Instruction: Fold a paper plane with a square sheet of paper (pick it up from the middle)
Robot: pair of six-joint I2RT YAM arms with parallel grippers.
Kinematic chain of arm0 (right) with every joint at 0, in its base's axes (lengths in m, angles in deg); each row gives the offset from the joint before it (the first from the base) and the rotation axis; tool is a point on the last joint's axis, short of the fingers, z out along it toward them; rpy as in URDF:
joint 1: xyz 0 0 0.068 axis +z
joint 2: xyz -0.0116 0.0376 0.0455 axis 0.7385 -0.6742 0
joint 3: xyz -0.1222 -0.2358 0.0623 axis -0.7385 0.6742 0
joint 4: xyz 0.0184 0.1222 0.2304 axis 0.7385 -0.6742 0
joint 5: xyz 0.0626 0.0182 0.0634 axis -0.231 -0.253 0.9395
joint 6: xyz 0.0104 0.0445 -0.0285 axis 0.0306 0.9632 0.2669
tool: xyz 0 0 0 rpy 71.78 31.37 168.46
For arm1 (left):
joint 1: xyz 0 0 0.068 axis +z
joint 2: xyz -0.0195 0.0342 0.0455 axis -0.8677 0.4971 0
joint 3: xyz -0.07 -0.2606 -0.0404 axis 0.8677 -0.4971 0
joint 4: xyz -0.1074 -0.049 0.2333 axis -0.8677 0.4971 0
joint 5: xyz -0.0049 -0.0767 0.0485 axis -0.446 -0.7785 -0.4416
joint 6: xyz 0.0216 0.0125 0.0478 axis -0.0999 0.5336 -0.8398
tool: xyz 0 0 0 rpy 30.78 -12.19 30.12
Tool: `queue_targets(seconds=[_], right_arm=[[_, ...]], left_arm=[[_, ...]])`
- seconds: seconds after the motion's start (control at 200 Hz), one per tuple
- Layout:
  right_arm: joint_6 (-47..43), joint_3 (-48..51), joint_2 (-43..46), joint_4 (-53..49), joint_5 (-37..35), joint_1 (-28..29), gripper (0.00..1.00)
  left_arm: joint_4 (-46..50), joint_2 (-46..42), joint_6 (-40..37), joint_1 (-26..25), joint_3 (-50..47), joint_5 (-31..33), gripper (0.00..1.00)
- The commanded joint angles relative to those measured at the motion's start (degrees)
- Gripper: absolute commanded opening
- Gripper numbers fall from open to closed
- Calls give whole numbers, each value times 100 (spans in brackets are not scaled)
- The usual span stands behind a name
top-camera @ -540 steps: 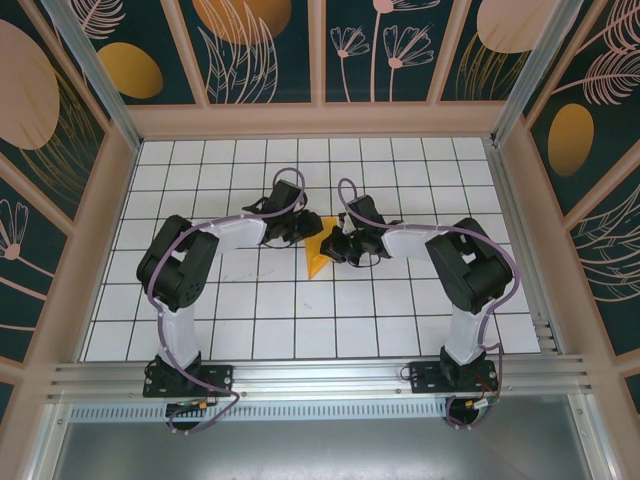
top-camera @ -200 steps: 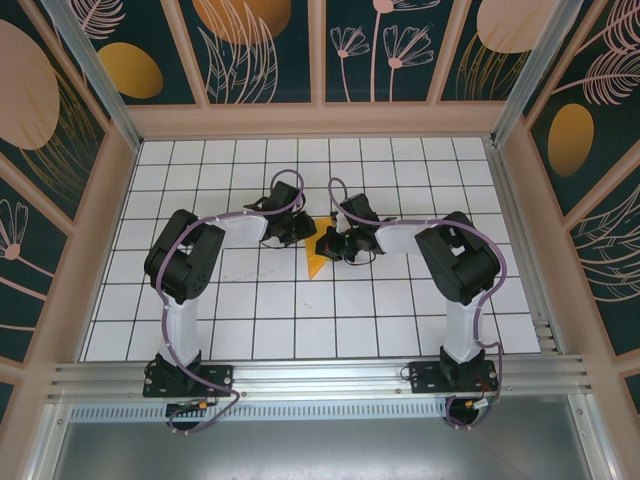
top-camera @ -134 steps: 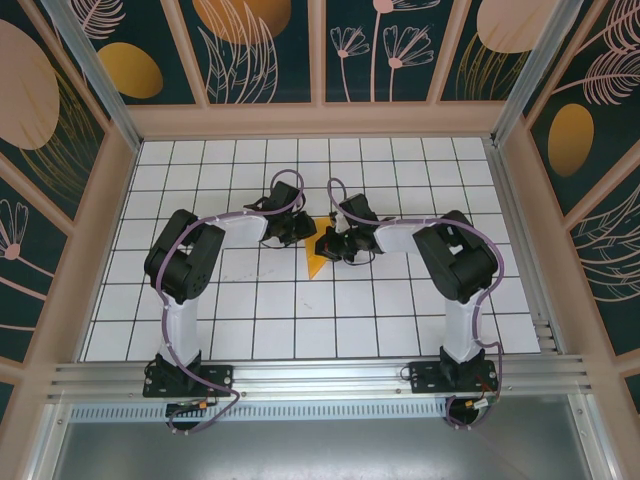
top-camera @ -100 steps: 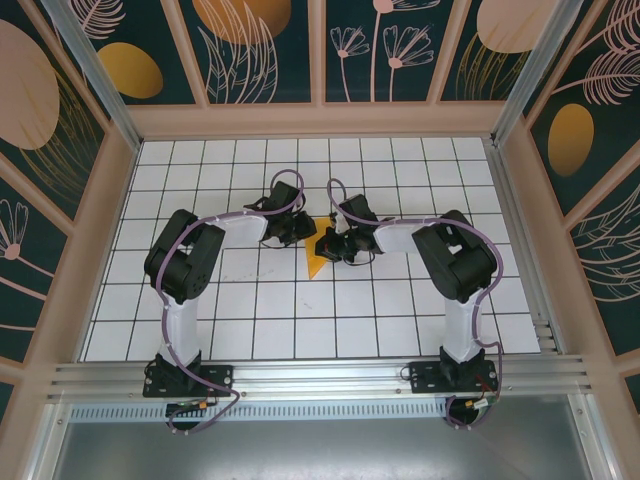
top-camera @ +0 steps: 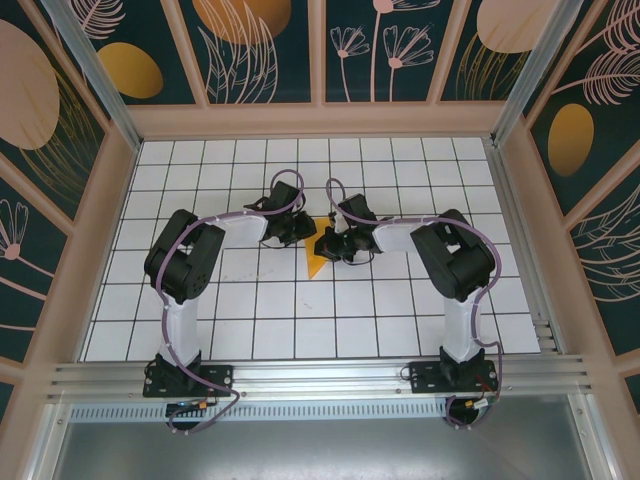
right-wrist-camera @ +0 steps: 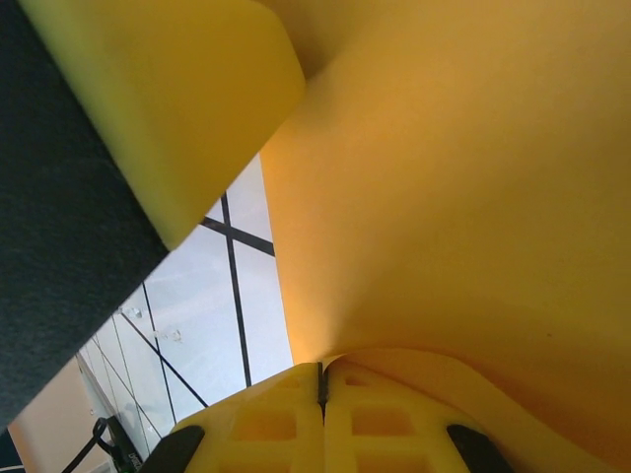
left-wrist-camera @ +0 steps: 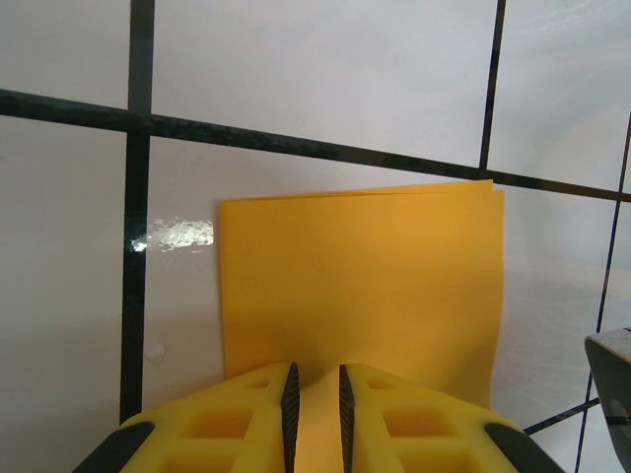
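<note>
The orange-yellow sheet of paper (top-camera: 314, 260), folded into a narrow creased shape, lies mid-table between both grippers. In the left wrist view the paper (left-wrist-camera: 360, 276) lies flat as a folded rectangle. My left gripper (left-wrist-camera: 315, 394) stands over its near edge, jaws a narrow gap apart with paper showing between them. In the top view the left gripper (top-camera: 296, 232) sits at the paper's upper left. My right gripper (top-camera: 328, 245) is at its lower right. It is shut (right-wrist-camera: 322, 379) on an edge of the paper (right-wrist-camera: 463, 197), which curves up as a lifted flap.
White floor with a black grid (top-camera: 400, 310) stretches all round. Painted panel walls (top-camera: 90, 200) box in the table on three sides. The left gripper's yellow finger (right-wrist-camera: 177, 89) looms close at the upper left of the right wrist view.
Since 2.7 s ago both arms have drawn their elbows in and both grippers have closed in on the paper. Over the last second the right gripper held still.
</note>
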Motion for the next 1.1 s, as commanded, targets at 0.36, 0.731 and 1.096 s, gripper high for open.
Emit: queue_targets(seconds=[0.36,0.731,1.096], right_arm=[[-188,-165,-186,-114,-64,43,0],[-220,-105,-208,-193,-159,43,10],[-210,-106,-229,-218,-242,43,36]], left_arm=[[194,-69,-45,1,88,72,24],[-111,-973,378,482,-411,422,31],[-406,-1584,648,738,-1233,385,32]])
